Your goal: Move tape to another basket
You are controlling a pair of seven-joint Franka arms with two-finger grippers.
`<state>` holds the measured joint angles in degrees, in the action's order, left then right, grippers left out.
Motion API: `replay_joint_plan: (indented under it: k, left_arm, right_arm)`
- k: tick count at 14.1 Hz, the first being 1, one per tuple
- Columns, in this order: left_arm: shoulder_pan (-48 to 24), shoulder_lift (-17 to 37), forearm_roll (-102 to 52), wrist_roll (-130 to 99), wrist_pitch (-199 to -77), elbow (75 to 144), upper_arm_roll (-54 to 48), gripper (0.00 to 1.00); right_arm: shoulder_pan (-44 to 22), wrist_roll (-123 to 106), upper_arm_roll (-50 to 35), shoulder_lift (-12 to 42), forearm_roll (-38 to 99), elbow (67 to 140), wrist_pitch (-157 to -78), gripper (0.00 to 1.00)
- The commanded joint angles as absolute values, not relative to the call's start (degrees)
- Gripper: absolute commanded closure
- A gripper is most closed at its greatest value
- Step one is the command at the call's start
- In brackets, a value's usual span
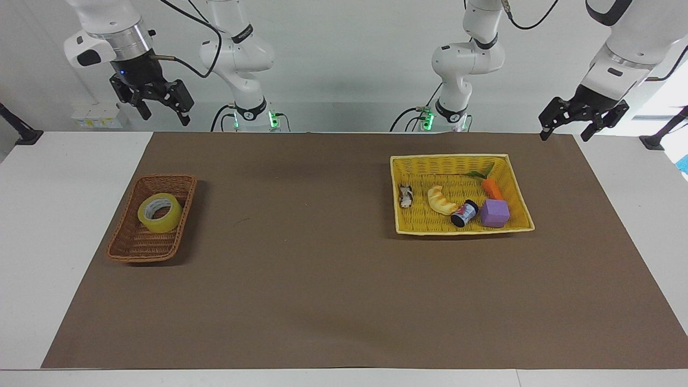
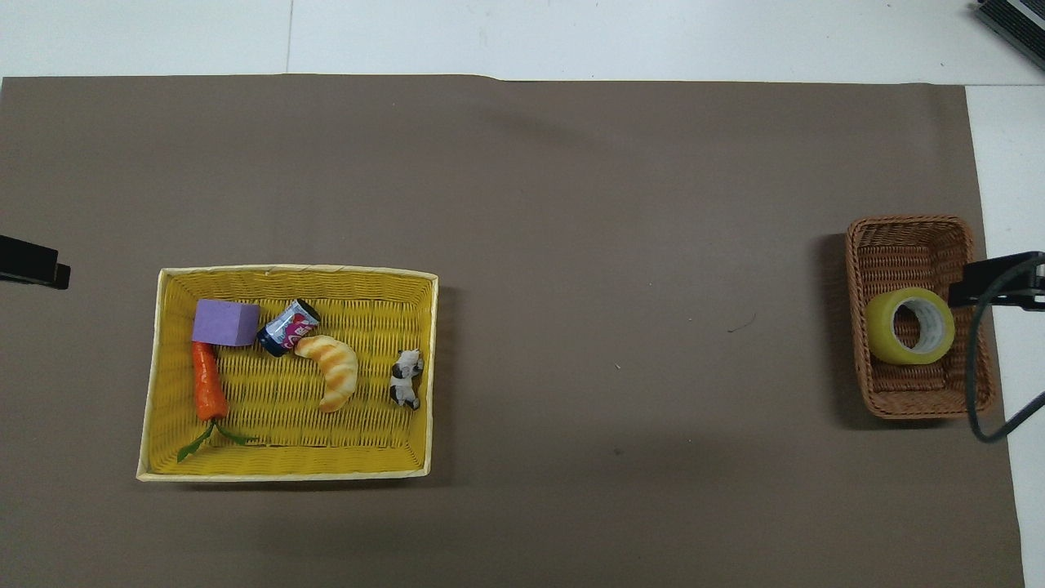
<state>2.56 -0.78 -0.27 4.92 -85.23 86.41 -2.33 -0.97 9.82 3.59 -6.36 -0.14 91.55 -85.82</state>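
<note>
Now tape (image 1: 159, 213) in wicker basket (image 1: 131, 246) — both hands open, raised

Right gripper (image 1: 163, 111) raised high at the right arm's end, fingers spread apart, holding nothing. Left gripper (image 1: 567, 131) hanging high over the left arm's end, fingers apart, empty, waiting.

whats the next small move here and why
Probably bring the right gripper down over the tape. The tape lies flat in the brown wicker basket at the right arm's end of the table, untouched. That gripper hangs high above the table edge with open jaws holding nothing. The left gripper waits, also open, near the yellow basket.
</note>
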Motion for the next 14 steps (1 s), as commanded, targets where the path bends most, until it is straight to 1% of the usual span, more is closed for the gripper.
replay_joint_plan:
  k: [1,3,9,14]
  left_arm:
    - [3.34,-1.93,-0.97,5.36,-84.90,87.45,-2.64,0.00]
    - [3.34,-1.93,-0.97,5.36,-84.90,87.45,-2.64,0.00]
    - [3.34,-1.93,-0.97,5.36,-84.90,87.45,-2.64,0.00]
    - [3.34,-1.93,-0.97,5.36,-84.90,87.45,-2.64,0.00]
  right_arm:
    - [-0.26,7.91,3.16,-7.56,0.53,92.91,-85.79,0.00]
    - [-0.18,4.41,3.25,-7.56,-0.35,90.71,-81.41,0.00]
    - [-0.26,3.34,3.08,-8.00,-0.44,92.99,-82.70,0.00]
    - [-0.26,2.63,3.16,-8.17,-0.35,92.90,-82.26,0.00]
